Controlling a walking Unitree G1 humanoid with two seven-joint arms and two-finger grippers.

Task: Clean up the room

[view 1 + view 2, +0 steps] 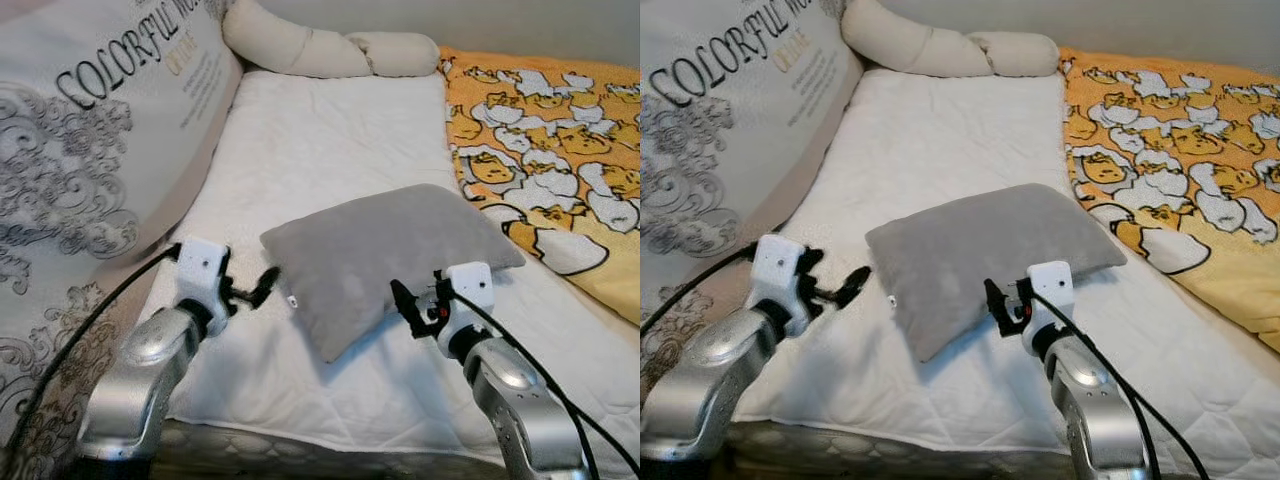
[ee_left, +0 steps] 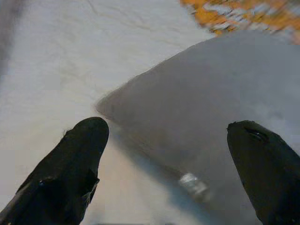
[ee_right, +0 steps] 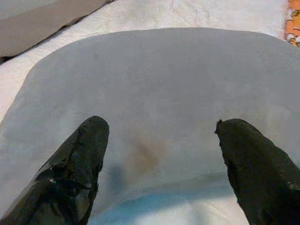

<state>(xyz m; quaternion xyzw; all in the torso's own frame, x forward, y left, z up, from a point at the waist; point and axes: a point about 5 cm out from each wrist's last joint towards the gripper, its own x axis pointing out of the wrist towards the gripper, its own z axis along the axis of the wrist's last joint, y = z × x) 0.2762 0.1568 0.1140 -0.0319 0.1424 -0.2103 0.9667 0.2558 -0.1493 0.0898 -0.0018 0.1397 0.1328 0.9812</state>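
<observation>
A grey pillow (image 1: 385, 255) lies in the middle of the frame on the white bed (image 1: 330, 140), one corner pointing toward the lower centre and its long side running up to the right. A small white tag (image 1: 292, 301) sits on its lower left edge.

My left pincer (image 1: 262, 285) is at the lower left of the frame, just beside the pillow's left corner. Its fingers (image 2: 70, 168) stand wide apart in the left wrist view, with the pillow's corner and the tag between them; they are not closed on anything.

My right pincer (image 1: 405, 303) is at the lower centre-right, at the pillow's lower right edge. In the right wrist view its fingers (image 3: 75, 173) are also spread wide, with the grey cloth lying across the gap ahead of them. I cannot tell whether the tips touch the cloth.

A yellow blanket (image 1: 545, 130) printed with white and yellow cartoon shapes covers the right side of the bed, from the upper right down to the right edge; its near edge lies close to the pillow's right end. A long cream bolster (image 1: 310, 45) lies across the top of the bed. A large printed cushion (image 1: 85, 150) with dark lettering and grey scrollwork fills the upper left and leans along the bed's left side.
</observation>
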